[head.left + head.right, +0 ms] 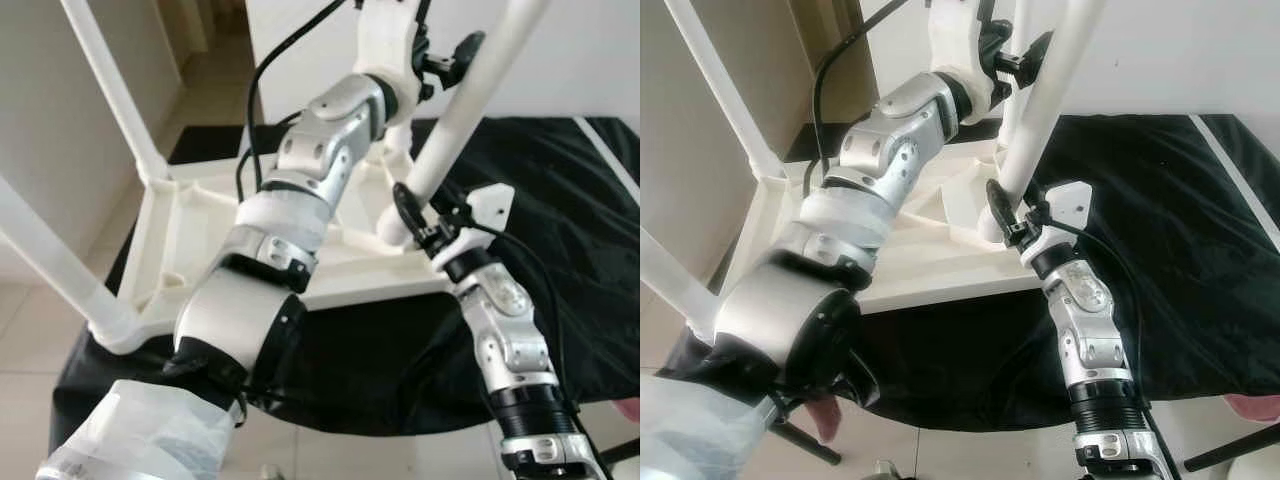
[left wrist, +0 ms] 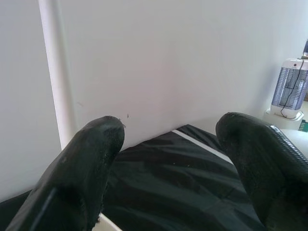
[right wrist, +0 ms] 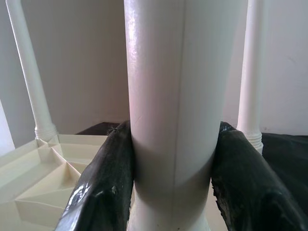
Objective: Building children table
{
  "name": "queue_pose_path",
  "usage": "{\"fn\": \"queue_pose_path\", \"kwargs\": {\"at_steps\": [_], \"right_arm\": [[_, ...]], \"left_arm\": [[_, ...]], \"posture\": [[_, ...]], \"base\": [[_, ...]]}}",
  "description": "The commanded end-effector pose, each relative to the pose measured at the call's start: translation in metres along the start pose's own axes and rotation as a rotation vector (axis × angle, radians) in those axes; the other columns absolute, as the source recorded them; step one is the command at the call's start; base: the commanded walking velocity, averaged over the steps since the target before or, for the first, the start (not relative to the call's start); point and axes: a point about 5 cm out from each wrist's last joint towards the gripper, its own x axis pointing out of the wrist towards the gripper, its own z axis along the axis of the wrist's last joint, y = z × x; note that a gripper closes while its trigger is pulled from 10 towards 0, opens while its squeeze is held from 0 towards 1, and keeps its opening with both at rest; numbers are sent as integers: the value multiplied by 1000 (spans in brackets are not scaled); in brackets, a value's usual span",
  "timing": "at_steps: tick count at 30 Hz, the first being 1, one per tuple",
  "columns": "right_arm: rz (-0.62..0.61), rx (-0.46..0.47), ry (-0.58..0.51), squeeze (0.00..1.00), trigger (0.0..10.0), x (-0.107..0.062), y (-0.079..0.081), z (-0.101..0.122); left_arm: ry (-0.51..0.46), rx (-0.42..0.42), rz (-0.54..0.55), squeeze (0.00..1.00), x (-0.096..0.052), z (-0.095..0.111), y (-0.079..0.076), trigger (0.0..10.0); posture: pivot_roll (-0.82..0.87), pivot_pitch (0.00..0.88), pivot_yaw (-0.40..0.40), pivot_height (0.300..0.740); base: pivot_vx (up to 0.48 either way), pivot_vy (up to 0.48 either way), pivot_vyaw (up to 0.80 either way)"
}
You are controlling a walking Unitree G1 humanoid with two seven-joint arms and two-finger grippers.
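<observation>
A white plastic children's table (image 1: 190, 240) lies upside down on a black cloth, its legs pointing up. My right gripper (image 1: 415, 215) is shut on the near right leg (image 1: 460, 110) just above its base. In the right wrist view both fingers (image 3: 101, 187) press against that leg (image 3: 173, 96). My left arm reaches up and across the table, and its gripper (image 1: 445, 58) sits high beside the same leg. The left gripper (image 2: 168, 139) is open with nothing between its fingers (image 2: 86, 168). A thin white leg (image 2: 57, 72) stands off to one side against the wall.
The black cloth (image 1: 560, 250) spreads out under and to the right of the table. Two more legs rise at the far left (image 1: 110, 80) and near left (image 1: 50, 260). Pale floor tiles (image 1: 20, 330) lie to the left. A white and purple device (image 2: 291, 86) stands by the wall.
</observation>
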Motion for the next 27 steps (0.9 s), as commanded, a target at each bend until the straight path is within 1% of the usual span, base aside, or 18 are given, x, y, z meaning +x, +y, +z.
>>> {"fn": "queue_pose_path", "kwargs": {"at_steps": [1,10,14,19,27], "right_arm": [[-1,-8,2,0,10000,1,0,0],[-7,-13,7,0,10000,2,-2,0],[-10,-14,9,0,10000,2,-3,-1],[-21,-13,12,0,10000,1,-3,-2],[-24,-12,16,0,10000,0,-2,-3]], "left_arm": [[16,-12,-73,0,0,-5,-8,10000],[11,-20,-80,0,-2,-4,-9,10000],[17,-24,-90,0,-2,-7,-11,10000],[20,-44,-117,0,-3,-8,-20,10000],[43,-56,-125,0,-3,-15,-24,10000]], "posture": [[-87,0,38,740],[-86,0,38,740],[-87,0,39,740],[-87,0,41,740],[-91,0,43,740]], "base": [[0,0,0],[0,0,0],[0,0,0],[0,0,0],[0,0,0]]}}
